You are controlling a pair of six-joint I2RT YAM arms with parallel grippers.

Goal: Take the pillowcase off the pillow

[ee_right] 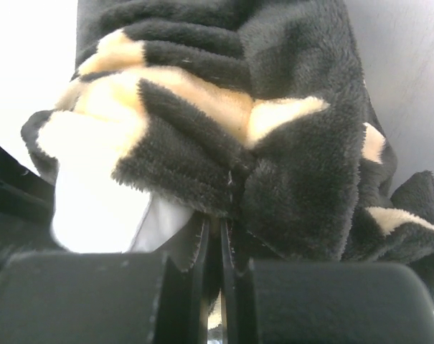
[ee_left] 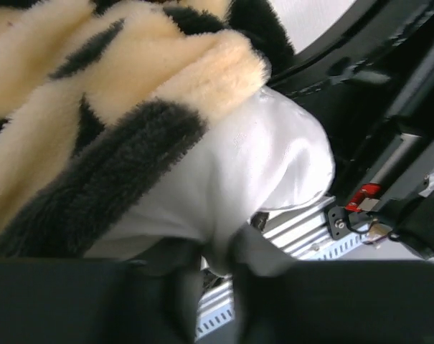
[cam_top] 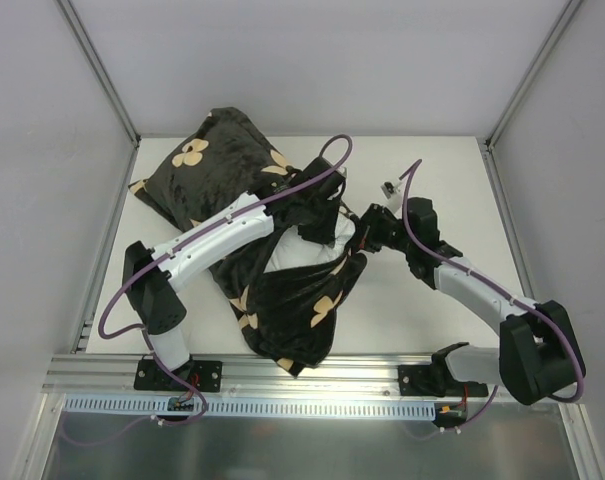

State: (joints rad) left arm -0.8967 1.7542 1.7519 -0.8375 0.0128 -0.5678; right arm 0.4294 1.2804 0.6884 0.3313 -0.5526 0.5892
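Note:
The black pillowcase (cam_top: 212,165) with tan flower motifs lies from the table's far left to the near middle, bunched around the white pillow (cam_top: 312,257), which shows at its open end. My left gripper (cam_top: 327,228) reaches across the case and is shut on a fold of the white pillow (ee_left: 260,165), next to the plush pillowcase (ee_left: 116,93) in the left wrist view (ee_left: 220,261). My right gripper (cam_top: 360,235) is shut on the pillowcase's edge (ee_right: 288,158), with the jaws nearly closed on it (ee_right: 215,244). A bit of the pillow (ee_right: 95,208) shows to their left.
A small white part is mounted on the right arm's wrist. An aluminium rail (cam_top: 312,375) runs along the near edge. Metal frame posts and grey walls enclose the table on three sides.

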